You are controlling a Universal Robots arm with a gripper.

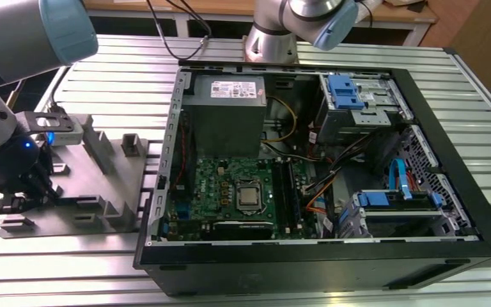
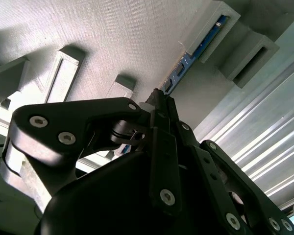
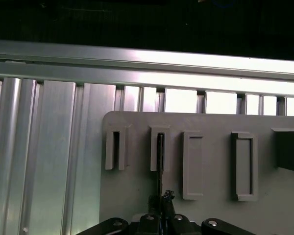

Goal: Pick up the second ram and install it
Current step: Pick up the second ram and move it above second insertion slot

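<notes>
One Universal Robots arm reaches down over a grey holder plate (image 1: pixel 100 185) at the exterior view's left, its black gripper (image 1: pixel 28 198) low above the plate's raised blocks. In both wrist views the gripper (image 2: pixel 158 95) (image 3: pixel 161 197) has its jaws drawn together on the near end of the second ram (image 2: pixel 198 46) (image 3: pixel 160 156), a thin blue-green board that stands on edge. The far end of the stick sits in the slot of a grey holder block (image 2: pixel 206 17) (image 3: pixel 153 149). More slotted blocks stand in a row on either side of that one on the plate (image 3: pixel 127 191).

Beside the plate, toward the exterior view's right, an open computer case (image 1: pixel 475 211) lies on its side on the ribbed aluminium table (image 1: pixel 484 115). Inside it, the green motherboard (image 1: pixel 220 185) faces up, with the grey power supply (image 1: pixel 226 115) just beyond it. The gripper and the memory stick are well apart from the case
</notes>
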